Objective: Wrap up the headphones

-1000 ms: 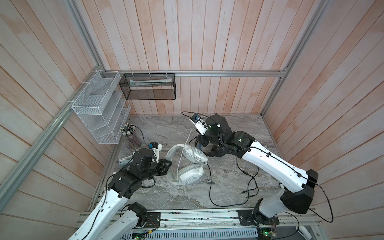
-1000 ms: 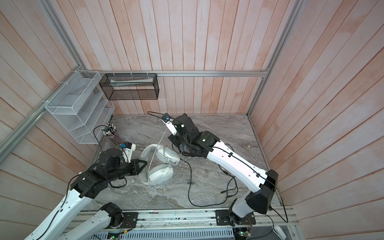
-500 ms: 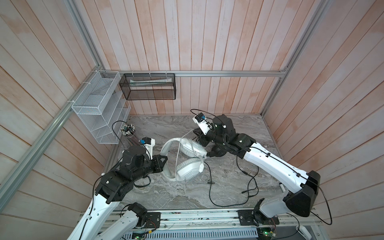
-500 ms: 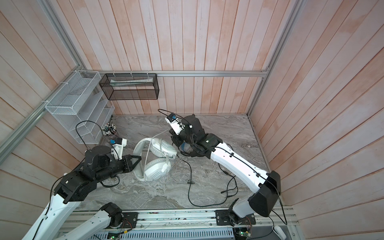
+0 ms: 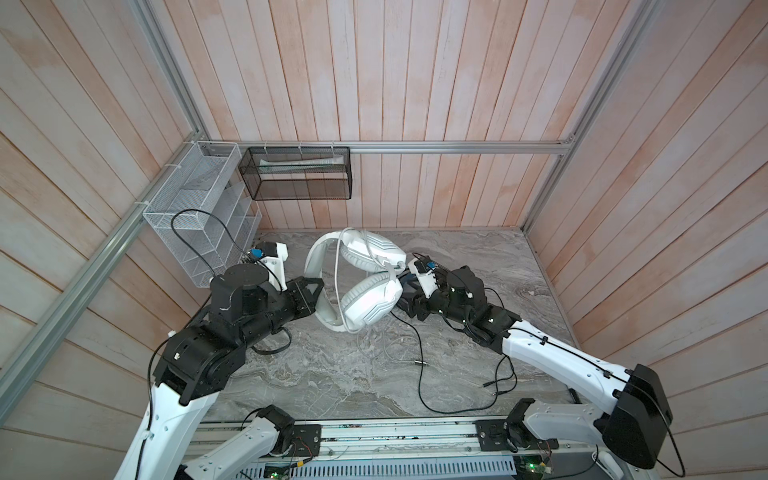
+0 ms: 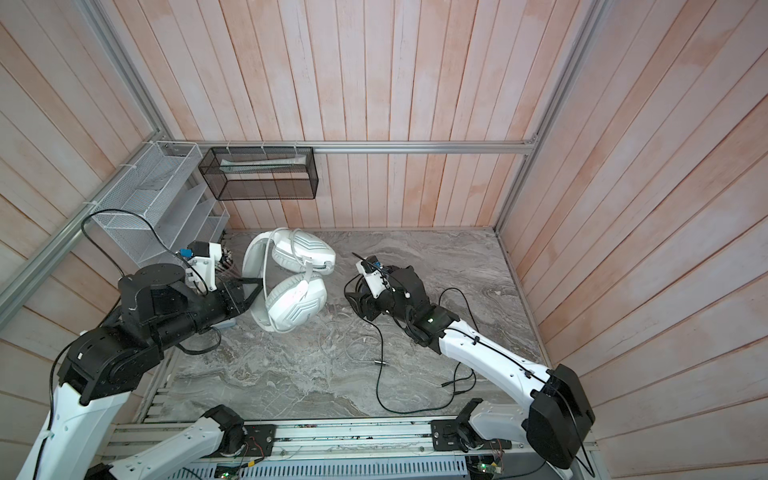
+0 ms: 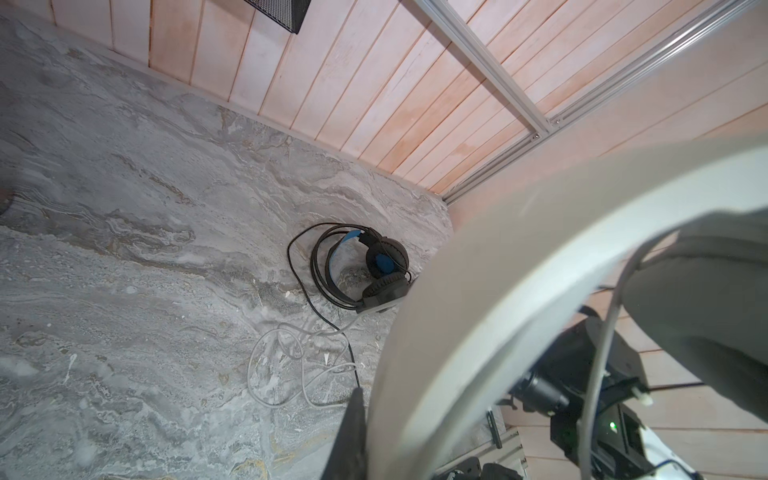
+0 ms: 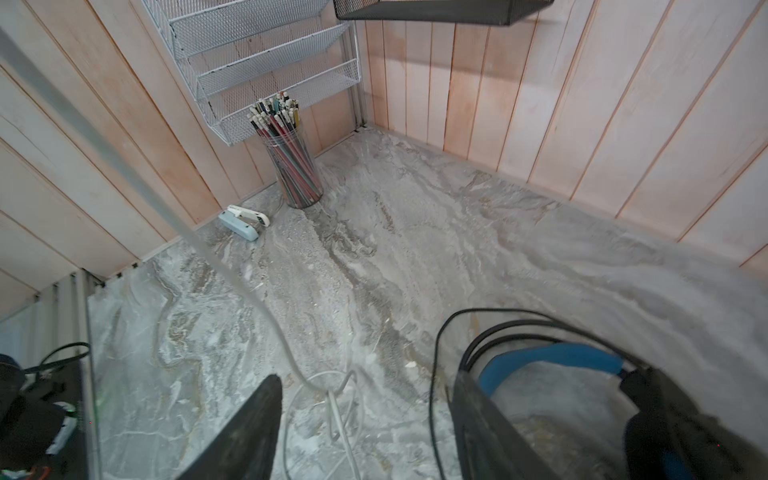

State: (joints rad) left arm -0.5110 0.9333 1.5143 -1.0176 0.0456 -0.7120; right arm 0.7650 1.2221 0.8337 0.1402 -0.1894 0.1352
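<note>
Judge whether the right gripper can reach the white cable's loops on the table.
Probably yes. The right gripper is open, well above the table, and loops of the white cable lie uncovered just ahead between its fingers. The black headset sits close beside one finger, so its cord might get caught too.

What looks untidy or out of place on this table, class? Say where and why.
The white headphones, gripped at the headband by the left hand, leave their white cable lying in a loose tangle on the table. The black cable of the black headphones also sprawls toward the front edge.
</note>
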